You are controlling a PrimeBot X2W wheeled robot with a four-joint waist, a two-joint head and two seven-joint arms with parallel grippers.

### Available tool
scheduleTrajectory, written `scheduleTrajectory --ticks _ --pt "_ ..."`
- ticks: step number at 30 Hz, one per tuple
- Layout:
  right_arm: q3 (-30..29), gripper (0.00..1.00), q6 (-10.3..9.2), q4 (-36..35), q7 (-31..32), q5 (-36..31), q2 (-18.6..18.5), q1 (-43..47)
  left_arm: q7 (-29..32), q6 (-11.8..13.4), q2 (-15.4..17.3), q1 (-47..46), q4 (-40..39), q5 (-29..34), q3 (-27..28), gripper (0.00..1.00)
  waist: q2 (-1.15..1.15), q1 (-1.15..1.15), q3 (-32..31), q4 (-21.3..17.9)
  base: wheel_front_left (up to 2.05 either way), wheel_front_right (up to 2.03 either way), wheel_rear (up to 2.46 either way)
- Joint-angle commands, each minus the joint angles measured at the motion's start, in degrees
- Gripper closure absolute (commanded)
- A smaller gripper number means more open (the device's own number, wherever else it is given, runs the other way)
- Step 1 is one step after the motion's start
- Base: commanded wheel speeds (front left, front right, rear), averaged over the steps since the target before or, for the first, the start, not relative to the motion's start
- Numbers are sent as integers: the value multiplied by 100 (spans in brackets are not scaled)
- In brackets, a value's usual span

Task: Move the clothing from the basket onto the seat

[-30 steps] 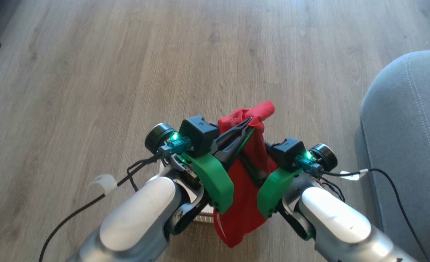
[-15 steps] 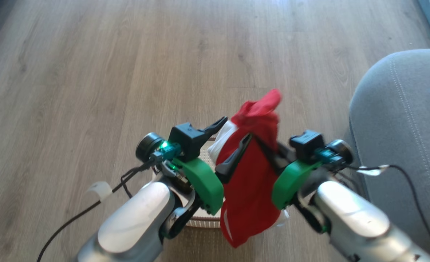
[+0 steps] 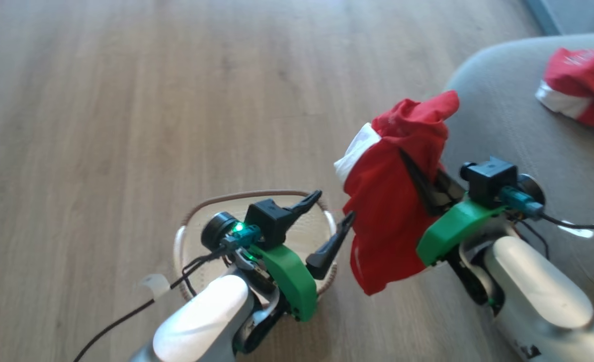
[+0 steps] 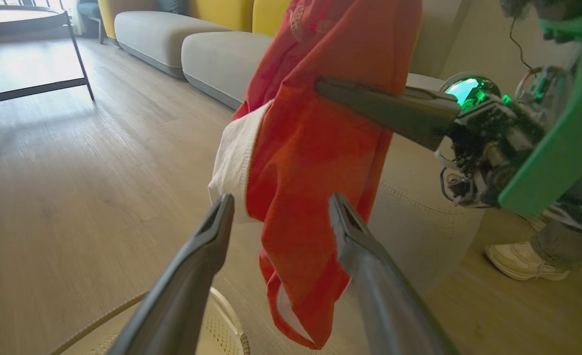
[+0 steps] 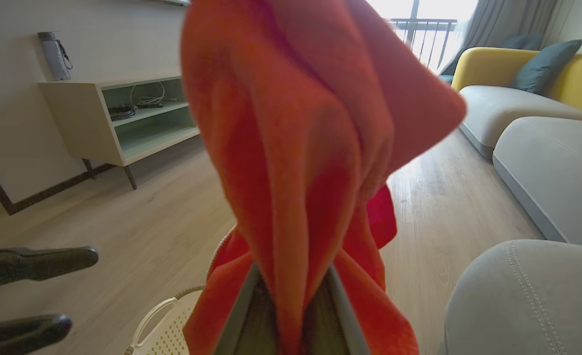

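Observation:
The clothing (image 3: 392, 201) is a red garment with a white band, hanging in the air between the basket and the seat. My right gripper (image 3: 402, 153) is shut on its upper folds; in the right wrist view the fabric (image 5: 295, 123) is pinched between the two fingers. My left gripper (image 3: 333, 207) stands open just left of the garment, over the basket (image 3: 186, 221), whose cream perforated wall (image 5: 162, 325) sits on the floor below. In the left wrist view the cloth (image 4: 315, 148) hangs beyond the spread fingers (image 4: 222, 222). The grey seat (image 3: 503, 115) lies to the right.
A second red and white garment (image 3: 578, 85) lies on the seat's far part. A person's pale shoe (image 4: 522, 256) stands on the floor by the cushion. Grey and yellow sofas (image 5: 517, 98), a low shelf unit (image 5: 123, 118) and a table's dark legs (image 4: 79, 54) ring the wooden floor.
My left gripper has opened and let go of the clothing. My right gripper has shut on it and carried it right toward the seat. The head camera has turned right.

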Motion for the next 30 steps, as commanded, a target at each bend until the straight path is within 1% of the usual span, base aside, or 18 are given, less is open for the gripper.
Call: scheduleTrajectory --ticks 1,7,12,17,23,30 --pt "-106 100 40 -301 56 -68 -96 13 -79 -16 -30 -189 -168 -52 159 0 0 0 55 -300 0 0 0" --pt "-505 100 40 -791 310 -231 -177 305 -132 -8 -109 -187 -220 -42 75 0 0 0 148 -787 0 0 0" --pt "-809 100 40 -1122 475 -317 -214 567 -117 -2 -141 -214 -289 -43 23 0 0 0 219 -988 0 0 0" --pt "-1076 100 40 -1437 592 -374 -215 780 -75 8 -132 -243 -398 -35 -20 0 0 0 303 -1066 0 0 0" --pt "-1305 100 40 -1738 681 -460 -145 941 -23 28 -74 -290 -531 -12 -46 0 0 0 494 -1067 0 0 0" --pt "-1587 100 40 -2032 697 -605 -2 930 88 34 62 -478 -705 64 -40 0 0 0 1046 -1017 0 0 0"
